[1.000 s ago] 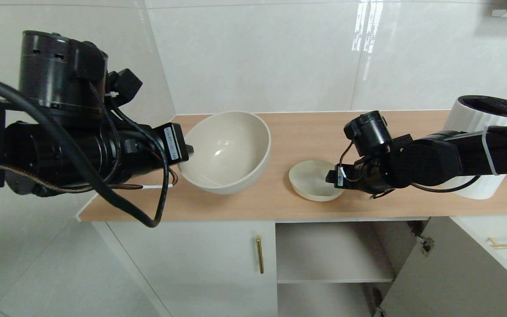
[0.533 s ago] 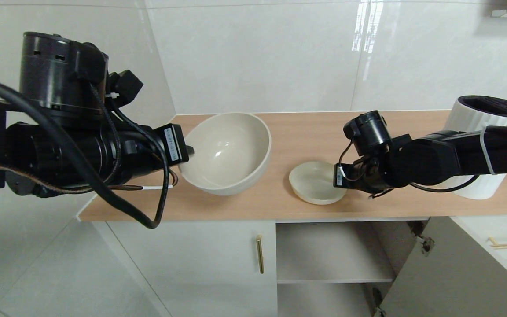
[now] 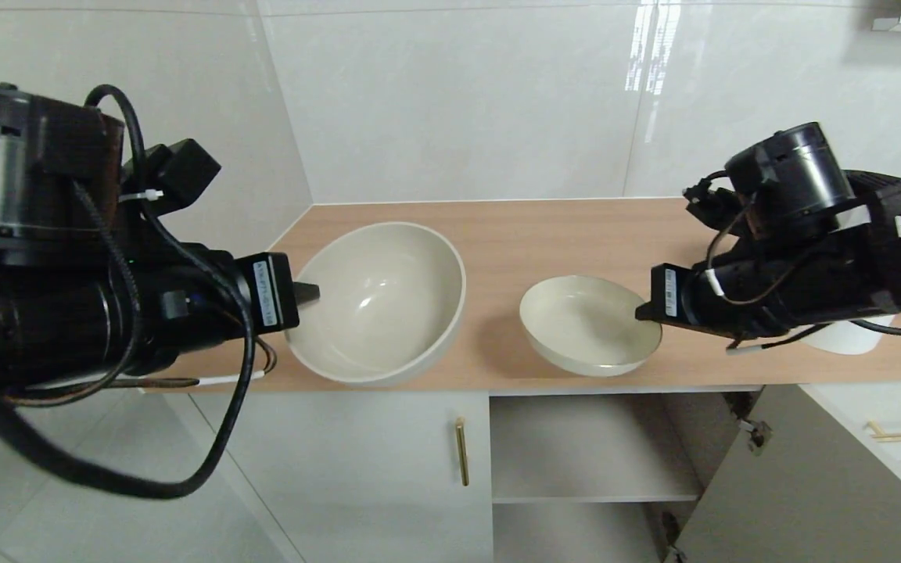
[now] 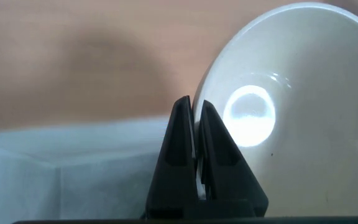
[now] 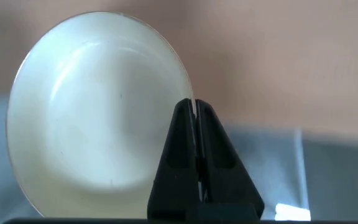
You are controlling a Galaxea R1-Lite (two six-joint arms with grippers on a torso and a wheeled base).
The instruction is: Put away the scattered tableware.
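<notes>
Large bowl, head view: large bowl [image 3: 376, 301] looks lifted off the table [image 3: 544, 227], hanging out past the front edge and slightly tipped. Pinched at the rim on the robot's left side by the left jaws.
Small bowl, head view: small bowl [image 3: 590, 322] caught at its right-hand rim by the right jaws. Shadow underneath, so judged lifted too, and well apart from the large one.
Open cabinet, head view: gaping right below the small bowl, with a bare shelf [image 3: 583, 469] inside and the cabinet door [image 3: 732, 485] swung out to the right. Looks like the landing spot.
White container, head view: white container [image 3: 849, 338] standing on the table behind the right arm. Worth minding on the way down.
Large bowl, left wrist view: thin wall of the large bowl [image 4: 291, 112] sandwiched between the left jaws, which are squeezed nearly together on it. Glossy inside, probably slippery.
Small bowl, right wrist view: same picture here, with the right jaws clamped on the edge of the small bowl [image 5: 98, 118].
Doing it well: one-edge grips, so expect swing. Hold the squeeze firm and go slow and level. Draw back past the table edge before dropping. Feed the shelf one bowl at a time, seat the base first, then let go.
</notes>
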